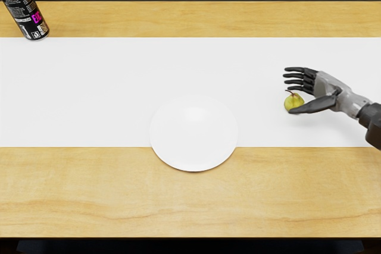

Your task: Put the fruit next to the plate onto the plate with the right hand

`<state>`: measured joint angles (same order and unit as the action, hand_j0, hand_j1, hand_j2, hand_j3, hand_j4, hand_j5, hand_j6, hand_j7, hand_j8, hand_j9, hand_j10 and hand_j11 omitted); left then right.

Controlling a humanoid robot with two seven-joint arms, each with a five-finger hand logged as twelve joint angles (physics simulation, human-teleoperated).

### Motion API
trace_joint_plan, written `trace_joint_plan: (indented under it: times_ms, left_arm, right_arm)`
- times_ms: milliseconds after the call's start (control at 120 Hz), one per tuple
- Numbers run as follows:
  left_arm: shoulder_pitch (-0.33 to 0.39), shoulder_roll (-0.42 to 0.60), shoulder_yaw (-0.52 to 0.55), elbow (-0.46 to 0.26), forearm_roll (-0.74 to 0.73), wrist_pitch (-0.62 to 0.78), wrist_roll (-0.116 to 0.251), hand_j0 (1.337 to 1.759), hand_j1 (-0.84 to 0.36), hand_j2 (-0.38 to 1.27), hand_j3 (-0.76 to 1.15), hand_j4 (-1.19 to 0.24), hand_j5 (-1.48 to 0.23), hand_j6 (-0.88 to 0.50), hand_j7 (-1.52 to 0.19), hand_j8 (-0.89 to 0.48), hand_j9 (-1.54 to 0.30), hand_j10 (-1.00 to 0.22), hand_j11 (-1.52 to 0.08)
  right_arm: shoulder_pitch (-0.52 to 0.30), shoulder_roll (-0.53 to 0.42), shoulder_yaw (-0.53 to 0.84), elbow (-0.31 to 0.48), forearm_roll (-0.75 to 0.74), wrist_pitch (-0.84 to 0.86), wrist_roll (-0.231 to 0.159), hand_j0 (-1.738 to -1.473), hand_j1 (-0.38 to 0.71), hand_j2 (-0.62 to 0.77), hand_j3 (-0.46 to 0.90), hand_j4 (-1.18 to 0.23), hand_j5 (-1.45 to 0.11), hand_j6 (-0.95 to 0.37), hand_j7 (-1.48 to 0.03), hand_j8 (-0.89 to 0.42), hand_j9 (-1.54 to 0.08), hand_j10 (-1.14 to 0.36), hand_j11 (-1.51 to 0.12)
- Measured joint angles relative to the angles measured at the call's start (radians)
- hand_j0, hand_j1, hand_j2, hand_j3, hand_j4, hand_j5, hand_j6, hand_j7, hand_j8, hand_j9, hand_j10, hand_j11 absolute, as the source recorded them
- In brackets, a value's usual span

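Pear [291,102] sits on the white mat [107,93] at the right of the bench [190,194], well apart from the plate [193,147] and apparently not lifted. Right robot hand [321,89] brackets it: fingers spread on the far side, thumb on the near side, not clenched. Grasp, carry left and set-down are all still to do.

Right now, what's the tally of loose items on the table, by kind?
Pear: 1
Plate: 1
Spray can: 1
Total: 3
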<state>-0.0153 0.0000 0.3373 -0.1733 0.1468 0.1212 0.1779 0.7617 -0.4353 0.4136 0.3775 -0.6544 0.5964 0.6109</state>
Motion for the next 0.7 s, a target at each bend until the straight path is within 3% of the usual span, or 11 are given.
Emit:
trace_joint_plan:
  times_ms: [333,550,700]
  left_arm:
    - [0.0,0.0,0.0,0.0,0.0,0.0,0.0,1.658,0.35,0.0,0.0,0.0,0.0,0.0,0.0,0.0,0.0,0.0,0.0]
    - [0.0,0.0,0.0,0.0,0.0,0.0,0.0,1.658,0.35,0.0,0.0,0.0,0.0,0.0,0.0,0.0,0.0,0.0,0.0]
    - [0.0,0.0,0.0,0.0,0.0,0.0,0.0,1.658,0.35,0.0,0.0,0.0,0.0,0.0,0.0,0.0,0.0,0.0,0.0]
  right_arm:
    - [0.0,0.04,-0.026,-0.048,0.0,-0.004,0.0,-1.658,-0.02,-0.05,0.0,-0.28,-0.36,-0.28,-0.36,-0.28,-0.36,-0.28,-0.36]
    - [0.001,0.049,-0.026,-0.06,0.005,-0.009,0.001,-1.658,-0.01,-0.05,0.0,-0.29,-0.37,-0.29,-0.37,-0.29,-0.37,-0.27,-0.45]
    - [0.002,0.048,-0.026,-0.061,0.005,-0.007,0.001,-1.658,0.01,-0.06,0.0,-0.3,-0.39,-0.3,-0.39,-0.3,-0.39,-0.31,-0.36]
